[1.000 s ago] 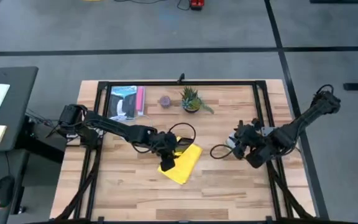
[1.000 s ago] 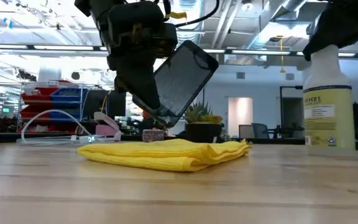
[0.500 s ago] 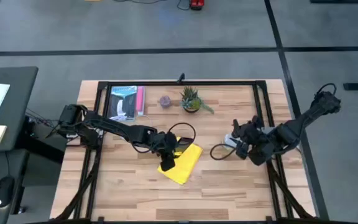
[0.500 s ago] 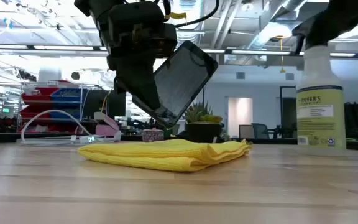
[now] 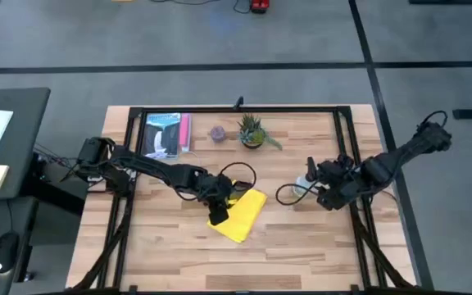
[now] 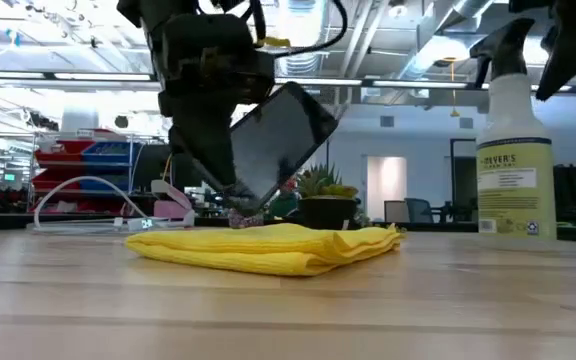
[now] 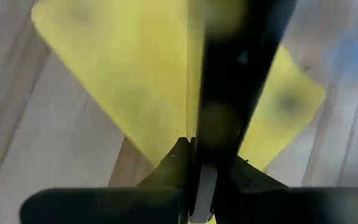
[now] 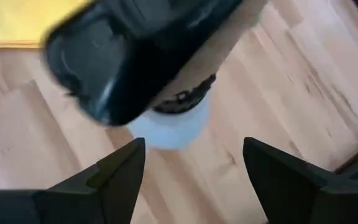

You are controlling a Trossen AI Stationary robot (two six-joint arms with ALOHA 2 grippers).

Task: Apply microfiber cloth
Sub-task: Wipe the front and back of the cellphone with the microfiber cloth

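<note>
Low view shows the left gripper (image 6: 230, 185) clamped on the lower edge of a black smartphone (image 6: 278, 140), which hangs tilted, its bottom corner just above the microfiber cloth (image 6: 268, 247). The cloth lies folded and rumpled on the table (image 6: 288, 310), roughly at its centre, a little toward the near side in the high view (image 5: 240, 215). In the left wrist view the phone's thin edge (image 7: 235, 93) runs straight out from between the fingers, with the yellow cloth (image 7: 117, 81) spread beneath it.

To the right, the right gripper (image 8: 191, 168) stands wide open with nothing in it, just beside a spray bottle (image 6: 513, 150) that rests upright on the table; in the high view this gripper (image 5: 326, 192) is well apart from the cloth.

The step in hand looks to be moving the right gripper from the bottle to the cloth, to pick it up and wipe the phone. Doing it well means holding the phone still while the right gripper grasps the cloth and brings it to the screen. The cloth is loose and unpinned, so a hard press of the gripper would likely bunch it or push it along; light pressure suits better. The right arm should leave the bottle and go to the cloth.
</note>
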